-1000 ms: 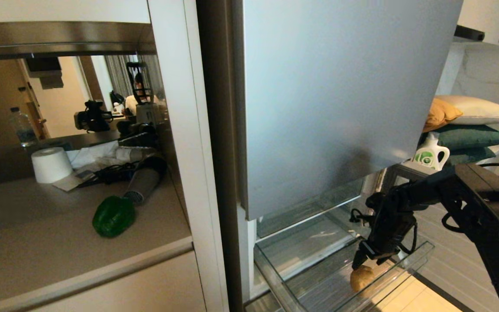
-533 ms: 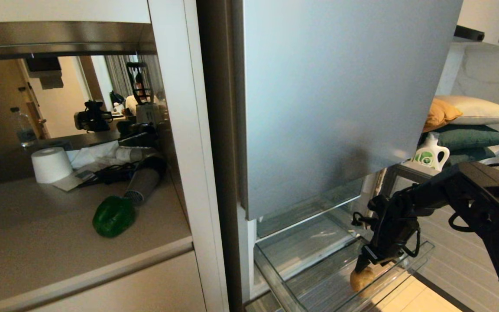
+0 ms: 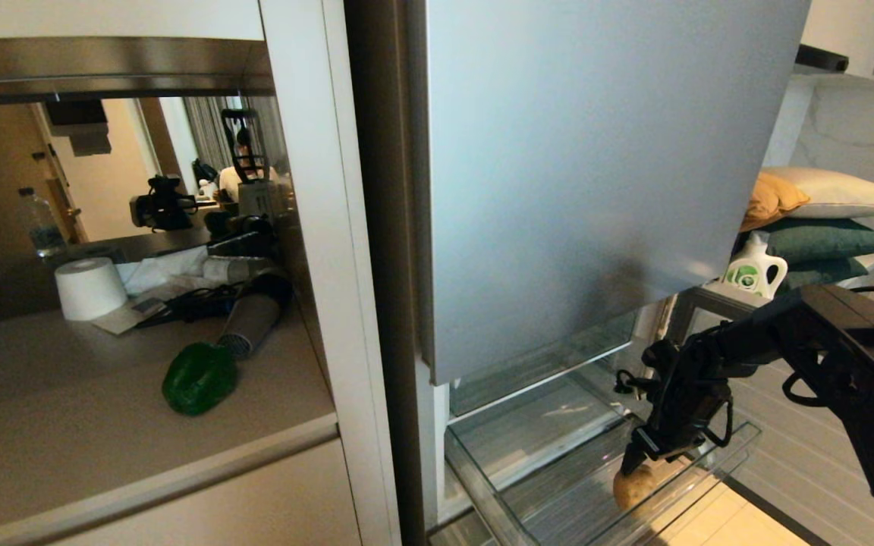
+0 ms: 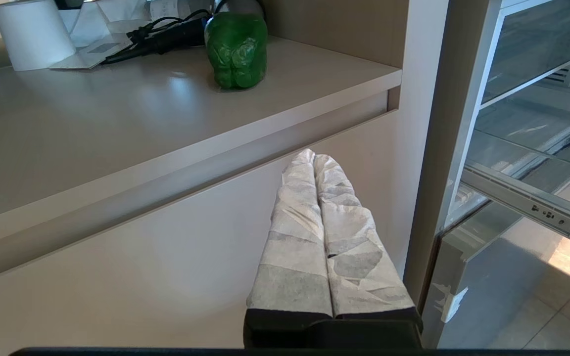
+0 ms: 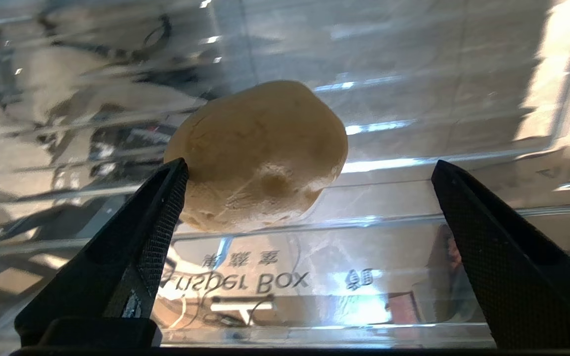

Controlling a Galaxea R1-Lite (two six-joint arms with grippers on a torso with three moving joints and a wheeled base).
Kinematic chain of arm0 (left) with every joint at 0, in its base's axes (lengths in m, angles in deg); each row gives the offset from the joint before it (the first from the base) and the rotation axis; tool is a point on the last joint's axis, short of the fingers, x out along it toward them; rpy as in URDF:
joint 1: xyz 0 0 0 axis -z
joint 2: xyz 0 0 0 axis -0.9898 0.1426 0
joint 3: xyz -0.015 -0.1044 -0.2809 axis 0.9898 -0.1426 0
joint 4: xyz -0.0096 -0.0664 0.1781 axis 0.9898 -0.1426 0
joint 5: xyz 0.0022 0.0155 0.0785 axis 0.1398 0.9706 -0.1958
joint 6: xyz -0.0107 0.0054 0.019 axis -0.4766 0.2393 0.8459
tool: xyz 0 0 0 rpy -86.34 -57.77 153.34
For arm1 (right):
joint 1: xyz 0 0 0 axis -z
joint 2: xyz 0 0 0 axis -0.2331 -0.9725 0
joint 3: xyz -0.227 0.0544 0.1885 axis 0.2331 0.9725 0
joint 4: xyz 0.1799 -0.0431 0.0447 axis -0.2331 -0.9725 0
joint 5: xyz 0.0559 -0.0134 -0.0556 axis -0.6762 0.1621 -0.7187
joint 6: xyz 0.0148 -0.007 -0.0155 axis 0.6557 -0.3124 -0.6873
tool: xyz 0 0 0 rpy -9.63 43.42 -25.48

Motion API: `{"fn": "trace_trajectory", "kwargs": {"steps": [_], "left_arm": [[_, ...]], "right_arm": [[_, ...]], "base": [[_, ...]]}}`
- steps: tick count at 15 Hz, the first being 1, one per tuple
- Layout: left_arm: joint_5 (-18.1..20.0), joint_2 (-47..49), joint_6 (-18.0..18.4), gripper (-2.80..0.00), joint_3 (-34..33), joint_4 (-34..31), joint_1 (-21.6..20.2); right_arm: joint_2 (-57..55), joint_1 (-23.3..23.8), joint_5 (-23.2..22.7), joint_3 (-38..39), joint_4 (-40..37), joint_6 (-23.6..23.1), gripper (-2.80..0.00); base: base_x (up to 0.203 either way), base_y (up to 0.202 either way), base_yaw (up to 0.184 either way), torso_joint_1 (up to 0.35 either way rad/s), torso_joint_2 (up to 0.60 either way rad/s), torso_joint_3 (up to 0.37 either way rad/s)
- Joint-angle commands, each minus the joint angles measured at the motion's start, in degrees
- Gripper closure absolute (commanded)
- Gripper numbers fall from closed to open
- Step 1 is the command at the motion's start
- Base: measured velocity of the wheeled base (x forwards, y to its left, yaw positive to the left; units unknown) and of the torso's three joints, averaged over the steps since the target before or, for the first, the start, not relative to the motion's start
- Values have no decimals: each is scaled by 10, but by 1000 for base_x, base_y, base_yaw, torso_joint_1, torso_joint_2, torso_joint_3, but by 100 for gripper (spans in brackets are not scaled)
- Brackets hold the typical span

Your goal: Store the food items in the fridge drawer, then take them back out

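A tan potato (image 3: 634, 487) (image 5: 258, 153) lies in the clear fridge drawer (image 3: 714, 466) (image 5: 314, 277), close to its front wall. The drawer stands pulled out below the fridge door. My right gripper (image 3: 638, 459) (image 5: 309, 165) hangs open just above the potato and points down into the drawer. One black fingertip (image 5: 173, 183) is at the potato's edge, and the other stands well clear of it. A glossy green bell pepper (image 3: 199, 377) (image 4: 236, 49) sits on the counter to the left. My left gripper (image 4: 314, 157), wrapped in white, is shut and empty, low in front of the cabinet.
A grey hair dryer (image 3: 247, 322) with cables lies behind the pepper, next to a paper roll (image 3: 89, 288). The silver-blue fridge door (image 3: 581, 174) hangs over the drawer. A detergent bottle (image 3: 754, 273) and pillows (image 3: 816, 212) are at the right.
My right arm has shifted a little over the drawer, with its gripper still open above the potato. The potato and the pepper have not moved.
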State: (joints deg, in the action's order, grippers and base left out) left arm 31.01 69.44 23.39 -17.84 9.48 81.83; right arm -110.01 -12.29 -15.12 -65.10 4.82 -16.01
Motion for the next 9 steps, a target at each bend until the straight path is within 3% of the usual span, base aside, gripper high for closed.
{"fn": "trace_trajectory", "kwargs": {"steps": [1,5,9], "left_arm": [[0,0,0,0,-6,0,0],[1,0,8,0,-6,0,0],[1,0,9,0,-6,0,0]], "right_arm": [[-6,7,0,-23,-2,0,-280],[-13,17,0,-71,-3,5,-280],[16,16,-5,-38,-13,1,-280]], "base": [[0,0,0,0,0,0],[0,0,0,0,0,0],[0,0,0,0,0,0]]}}
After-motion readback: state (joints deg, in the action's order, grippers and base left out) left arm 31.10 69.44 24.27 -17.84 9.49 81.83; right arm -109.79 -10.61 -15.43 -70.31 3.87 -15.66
